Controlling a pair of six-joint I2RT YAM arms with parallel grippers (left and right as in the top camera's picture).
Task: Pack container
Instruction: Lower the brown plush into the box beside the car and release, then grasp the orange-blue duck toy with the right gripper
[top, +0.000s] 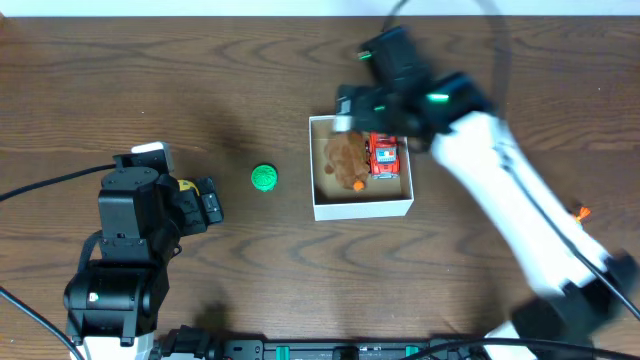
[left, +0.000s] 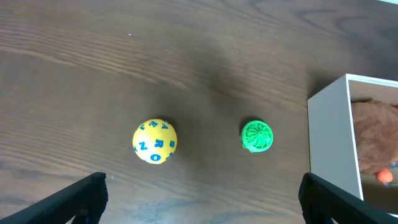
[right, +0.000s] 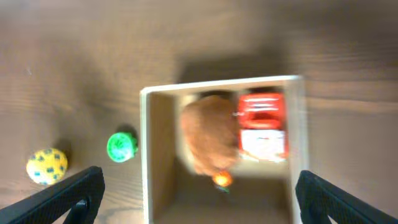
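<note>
The container (top: 362, 209) is a square white box with a tan inside, right of the table's middle. In it lie a brown plush toy (top: 343, 157), a red toy car (top: 383, 155) and a small orange piece (top: 358, 184). My right gripper (top: 372, 102) hovers over the box's far edge, open and empty. In the right wrist view (right: 199, 199) its fingers straddle the container (right: 147, 162). My left gripper (top: 210, 200) is open and empty, left of a green round toy (top: 264, 178). The left wrist view (left: 202, 202) shows a yellow lettered ball (left: 155, 141), the green toy (left: 257, 136) and the container's wall (left: 333, 137).
The yellow ball (right: 46, 166) and the green toy (right: 121, 146) lie on the wooden table left of the box. In the overhead view my left arm mostly hides the ball. A small orange object (top: 580, 212) lies at the far right by my right arm.
</note>
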